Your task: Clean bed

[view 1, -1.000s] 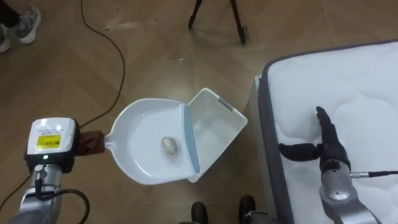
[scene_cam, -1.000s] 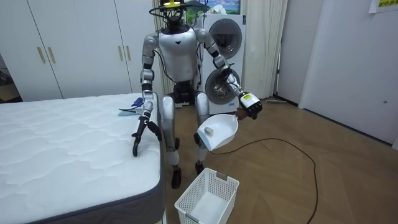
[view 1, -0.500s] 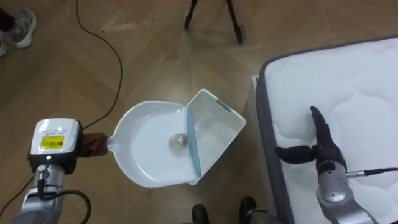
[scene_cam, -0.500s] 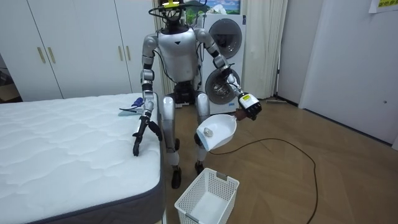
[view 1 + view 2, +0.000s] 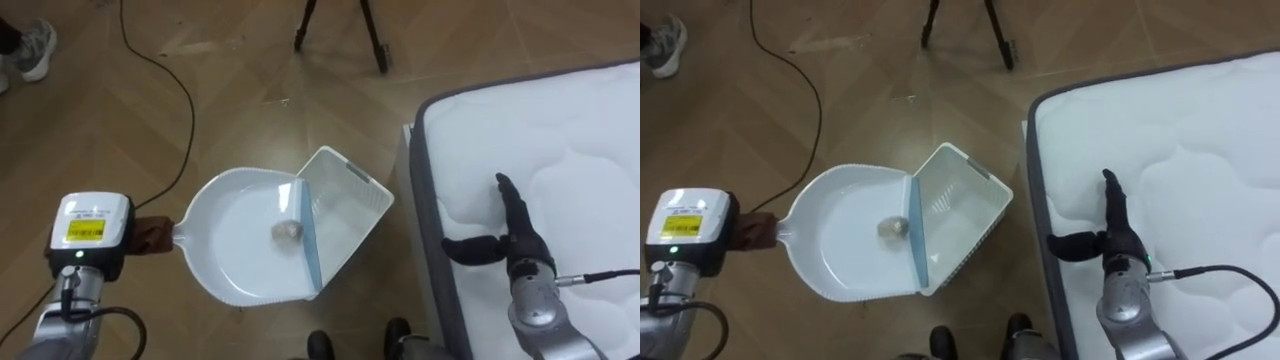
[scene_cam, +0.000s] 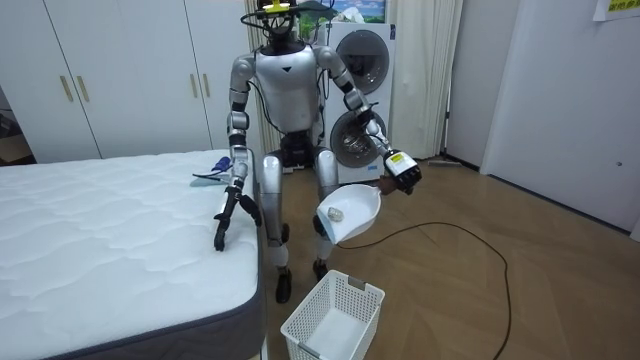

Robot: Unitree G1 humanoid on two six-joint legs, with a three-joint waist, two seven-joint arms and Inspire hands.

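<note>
I stand on the floor beside the bed's white mattress (image 5: 570, 130). My left hand (image 5: 150, 232) is shut on the handle of a white dustpan (image 5: 235, 245), held over a white basket (image 5: 350, 200) on the floor. A small crumpled ball (image 5: 287, 231) lies in the pan, close to its blue-edged front lip. My right hand (image 5: 512, 235) rests open at the mattress edge, fingers straight and thumb out. In the room view the dustpan (image 6: 350, 212) hangs tilted above the basket (image 6: 333, 320).
A dark cable (image 5: 165, 70) runs across the wood floor, tripod legs (image 5: 340, 25) stand at the top, and a person's shoe (image 5: 35, 45) shows at the top left. A blue object (image 6: 212, 168) lies on the bed's far edge. A washing machine (image 6: 358, 60) stands behind me.
The crumpled ball has rolled across the dustpan toward its front lip over the basket. My right hand has stayed at the mattress edge.
</note>
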